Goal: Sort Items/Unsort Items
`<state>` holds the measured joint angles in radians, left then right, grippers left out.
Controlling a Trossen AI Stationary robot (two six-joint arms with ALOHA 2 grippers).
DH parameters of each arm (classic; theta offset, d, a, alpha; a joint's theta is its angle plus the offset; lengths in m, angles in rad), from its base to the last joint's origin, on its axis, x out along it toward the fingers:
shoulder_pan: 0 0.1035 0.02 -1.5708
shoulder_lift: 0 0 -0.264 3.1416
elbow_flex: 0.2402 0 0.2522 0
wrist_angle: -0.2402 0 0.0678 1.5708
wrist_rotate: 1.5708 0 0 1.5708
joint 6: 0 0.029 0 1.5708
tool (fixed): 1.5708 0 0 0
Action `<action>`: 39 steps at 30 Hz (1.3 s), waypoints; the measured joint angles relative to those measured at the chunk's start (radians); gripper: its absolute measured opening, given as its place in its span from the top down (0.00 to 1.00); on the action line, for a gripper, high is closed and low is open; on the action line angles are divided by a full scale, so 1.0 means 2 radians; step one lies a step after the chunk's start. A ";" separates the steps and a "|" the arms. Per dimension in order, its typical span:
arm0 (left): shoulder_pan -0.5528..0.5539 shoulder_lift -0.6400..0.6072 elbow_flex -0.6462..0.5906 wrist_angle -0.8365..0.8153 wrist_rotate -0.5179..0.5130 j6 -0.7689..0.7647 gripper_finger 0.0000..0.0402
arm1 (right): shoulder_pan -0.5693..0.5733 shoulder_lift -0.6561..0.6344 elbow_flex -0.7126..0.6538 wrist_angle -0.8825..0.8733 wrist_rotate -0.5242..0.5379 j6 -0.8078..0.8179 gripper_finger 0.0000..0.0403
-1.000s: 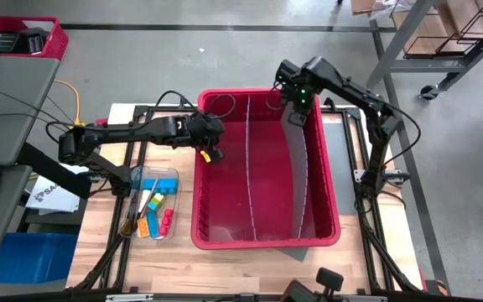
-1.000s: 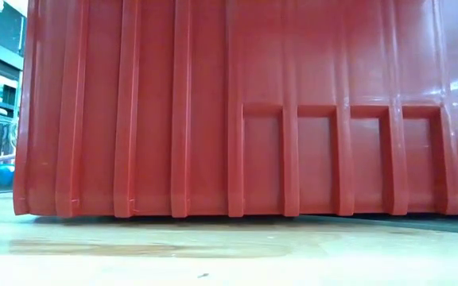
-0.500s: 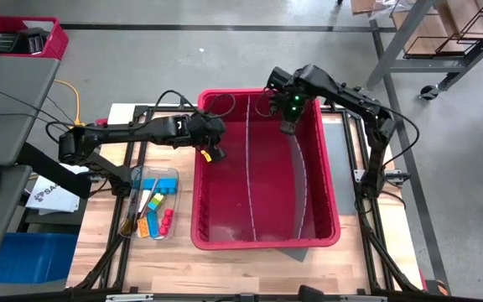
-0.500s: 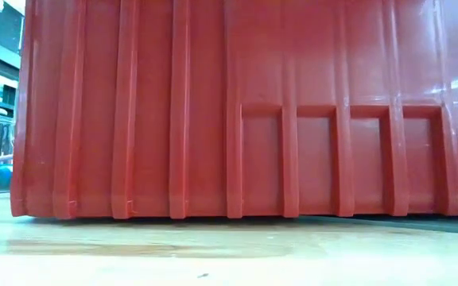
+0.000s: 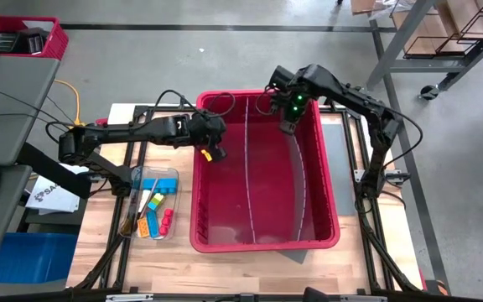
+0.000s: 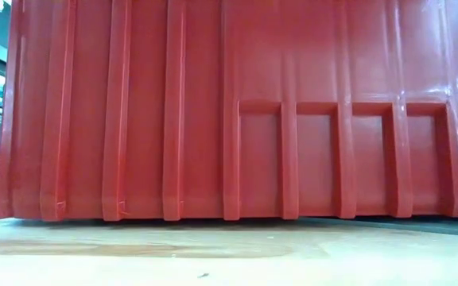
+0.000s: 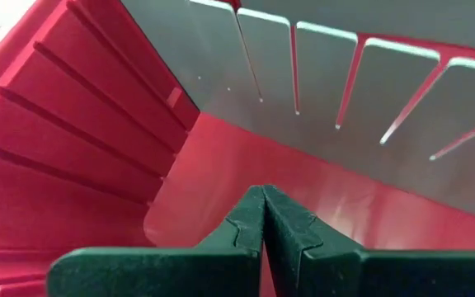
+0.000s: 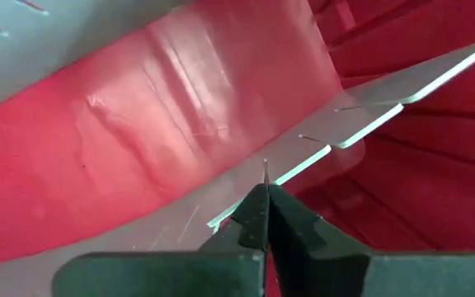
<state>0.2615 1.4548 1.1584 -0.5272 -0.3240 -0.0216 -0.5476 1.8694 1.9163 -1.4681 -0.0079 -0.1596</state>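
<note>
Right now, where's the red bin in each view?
High view: red bin at table centre, between both arms.
Low view: its ribbed outer wall fills nearly the whole picture.
Left wrist view: inner wall and floor, beyond the shut left gripper.
Right wrist view: floor and wall behind the shut right gripper.
Shared landmark: grey divider, also in both wrist views.

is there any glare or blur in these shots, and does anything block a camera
Low view: the red bin fills nearly the whole frame, its wall glossy with soft sheen. Right wrist view: bright glare streaks on the red bin floor. Left wrist view: the near fingers look soft. High view: even light, no harsh shadows.
</note>
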 joint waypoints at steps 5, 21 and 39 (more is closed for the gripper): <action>0.000 0.000 0.000 0.013 0.000 0.000 1.00 | 0.003 -0.002 0.000 0.035 -0.055 0.007 1.00; -0.018 -0.057 0.000 0.068 0.004 0.120 1.00 | 0.002 -0.086 -0.024 -0.049 0.057 -0.027 1.00; 0.012 -0.184 -0.039 0.046 -0.004 0.093 1.00 | -0.038 -0.105 -0.201 0.109 0.103 -0.316 1.00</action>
<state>0.2858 1.0874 1.0812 -0.4346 -0.3325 0.1650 -0.6230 1.6596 1.5142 -1.2505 0.1973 -0.7920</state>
